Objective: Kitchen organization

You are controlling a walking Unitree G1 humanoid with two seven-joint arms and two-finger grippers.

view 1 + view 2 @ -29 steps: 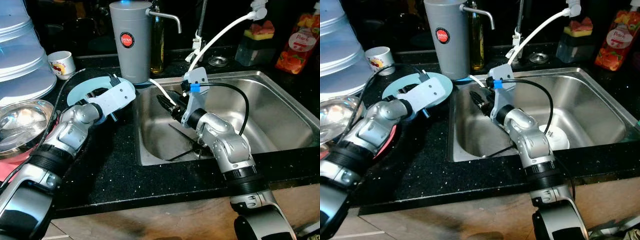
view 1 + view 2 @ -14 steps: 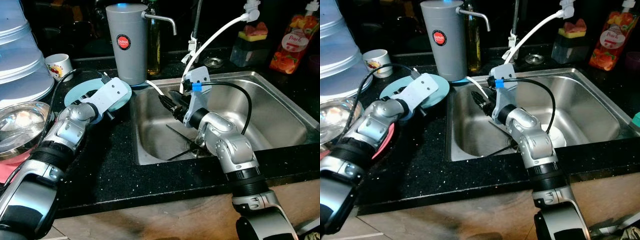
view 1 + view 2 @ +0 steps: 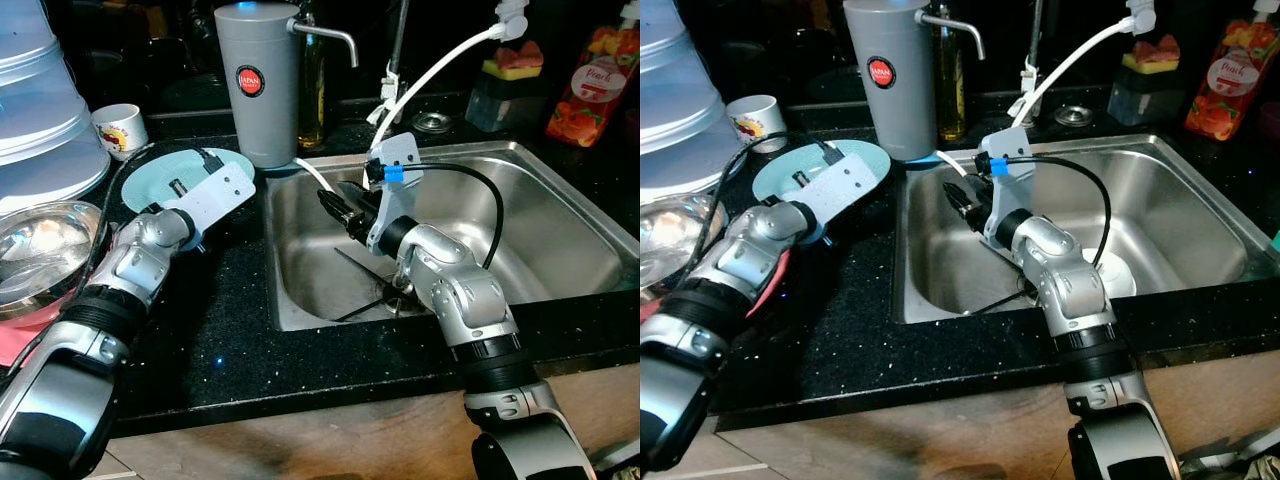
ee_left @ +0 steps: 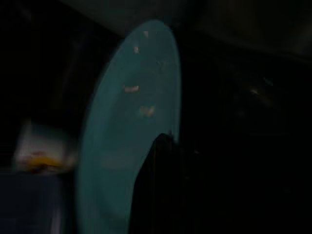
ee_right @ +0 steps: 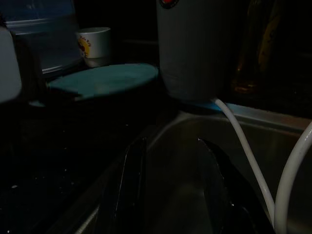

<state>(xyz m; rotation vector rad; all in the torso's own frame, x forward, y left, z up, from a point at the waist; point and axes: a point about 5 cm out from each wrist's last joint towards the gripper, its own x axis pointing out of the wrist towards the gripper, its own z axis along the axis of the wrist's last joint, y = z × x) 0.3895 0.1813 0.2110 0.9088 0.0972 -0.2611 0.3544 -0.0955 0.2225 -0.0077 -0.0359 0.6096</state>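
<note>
The teal plate [image 3: 160,182] sits on the black counter [image 3: 230,330] left of the sink [image 3: 540,210], near the grey dispenser [image 3: 257,80], and my left gripper [image 3: 805,182] lies over its right part, though I cannot tell whether the fingers have closed on it. I judge the plate rigid, light and smooth, likely to slip or chip if dropped, so I would pinch it at the raised rim nearest me. My right gripper [image 5: 170,185] hangs over the sink's far left corner, fingers parted and holding nothing.
</note>
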